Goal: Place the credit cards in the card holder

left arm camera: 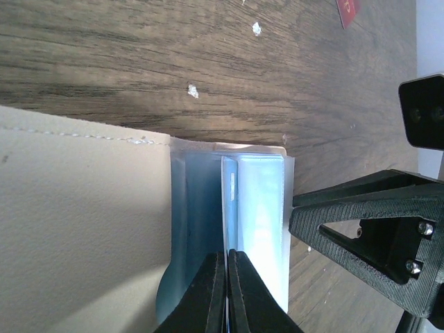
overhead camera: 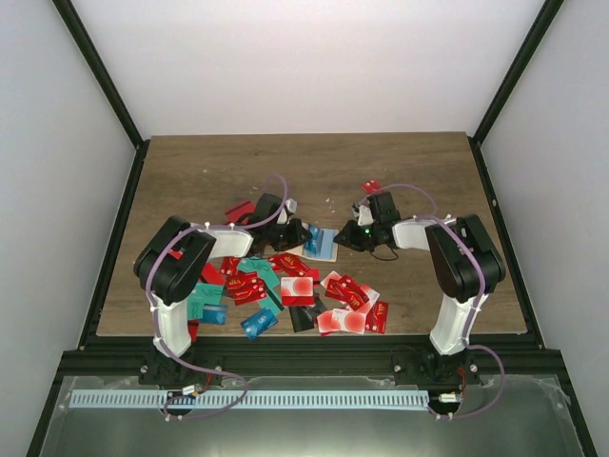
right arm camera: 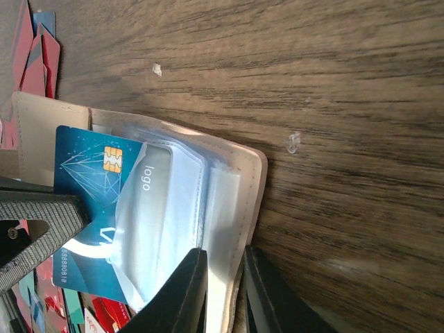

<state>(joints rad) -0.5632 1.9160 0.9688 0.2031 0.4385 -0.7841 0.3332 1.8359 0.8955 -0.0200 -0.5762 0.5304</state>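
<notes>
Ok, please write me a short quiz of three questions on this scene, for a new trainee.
1. True or false: the blue card sits fully inside the card holder.
2. What do the left fingers pinch? A a red card; B the blue card; C nothing.
3. Fill in: most loose cards are ___ in colour.
Key: 1 false, it sticks out partly; 2 B; 3 red.
</notes>
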